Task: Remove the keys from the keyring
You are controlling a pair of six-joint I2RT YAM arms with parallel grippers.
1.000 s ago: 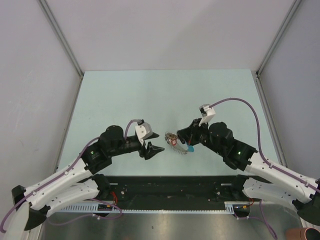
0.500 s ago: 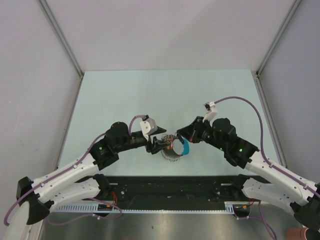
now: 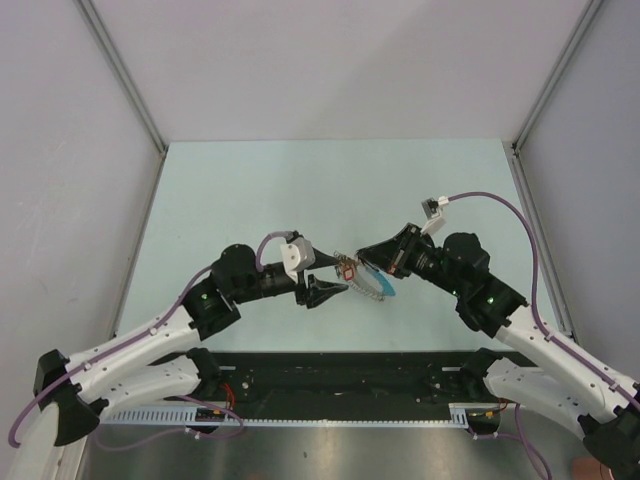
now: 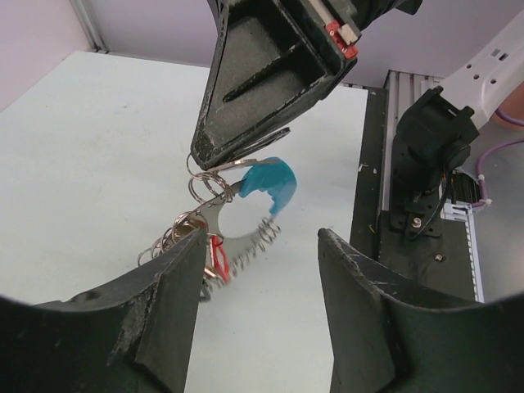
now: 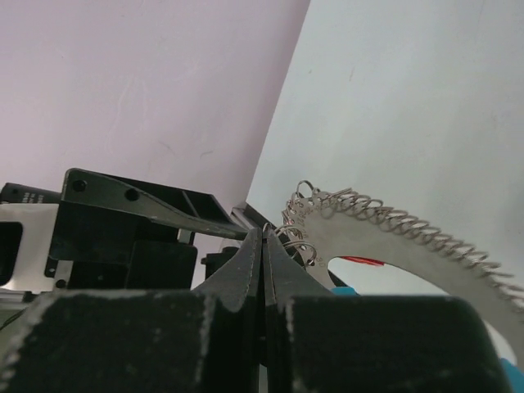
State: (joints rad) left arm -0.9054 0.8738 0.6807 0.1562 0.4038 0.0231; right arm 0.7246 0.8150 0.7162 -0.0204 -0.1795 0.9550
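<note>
Right end effector [image 5: 262, 237] pinches silvery coiled keyring [image 5: 385, 241].

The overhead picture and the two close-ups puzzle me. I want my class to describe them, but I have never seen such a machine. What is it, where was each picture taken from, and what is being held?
These are two robot arms bolted at the near edge of a pale green table. Each arm ends in a two-fingered pincer. The overhead picture comes from a fixed camera above and behind the arms. The other two come from small cameras on the wrists, so each shows its own fingers up close. The right pincer is shut on the keyring, a silvery loop with a blue band. A key with a red head hangs on the loop. The left pincer is open close by the keyring, gripping nothing.
</note>
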